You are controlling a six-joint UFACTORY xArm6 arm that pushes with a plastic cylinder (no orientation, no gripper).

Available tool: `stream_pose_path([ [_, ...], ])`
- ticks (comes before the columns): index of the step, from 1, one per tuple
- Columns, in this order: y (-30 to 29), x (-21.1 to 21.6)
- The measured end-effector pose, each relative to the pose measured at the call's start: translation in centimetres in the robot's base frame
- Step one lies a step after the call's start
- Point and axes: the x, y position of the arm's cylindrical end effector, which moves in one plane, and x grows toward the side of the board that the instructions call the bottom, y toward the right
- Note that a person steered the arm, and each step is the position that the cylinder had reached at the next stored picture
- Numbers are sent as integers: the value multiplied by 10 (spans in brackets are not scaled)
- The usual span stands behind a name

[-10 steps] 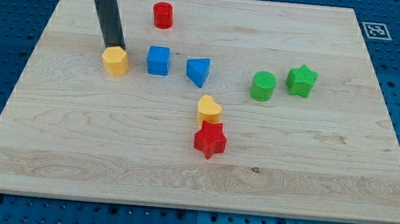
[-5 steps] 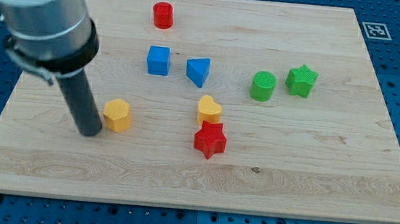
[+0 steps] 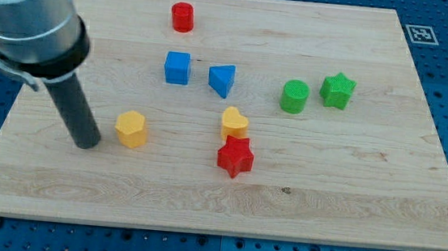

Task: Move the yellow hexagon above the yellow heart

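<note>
The yellow hexagon (image 3: 131,128) lies on the wooden board at the view's lower left. The yellow heart (image 3: 234,123) lies right of it near the middle, touching the red star (image 3: 235,156) just below it. My tip (image 3: 87,143) rests on the board a short way left of the yellow hexagon, with a small gap between them. The dark rod rises up and to the left from the tip.
A blue cube (image 3: 177,67) and a blue triangle (image 3: 221,80) lie above the yellow heart. A red cylinder (image 3: 182,16) is near the top. A green cylinder (image 3: 294,96) and a green star (image 3: 338,90) lie at the right. The board's left edge (image 3: 14,111) is near my tip.
The yellow hexagon was pushed down from beside the blue cube to the lower left. My tip went down to its left side and has now drawn a little further left, away from it.
</note>
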Motion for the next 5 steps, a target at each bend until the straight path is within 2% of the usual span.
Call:
stream_pose_path([
  [1,30,6],
  [5,43,-37],
])
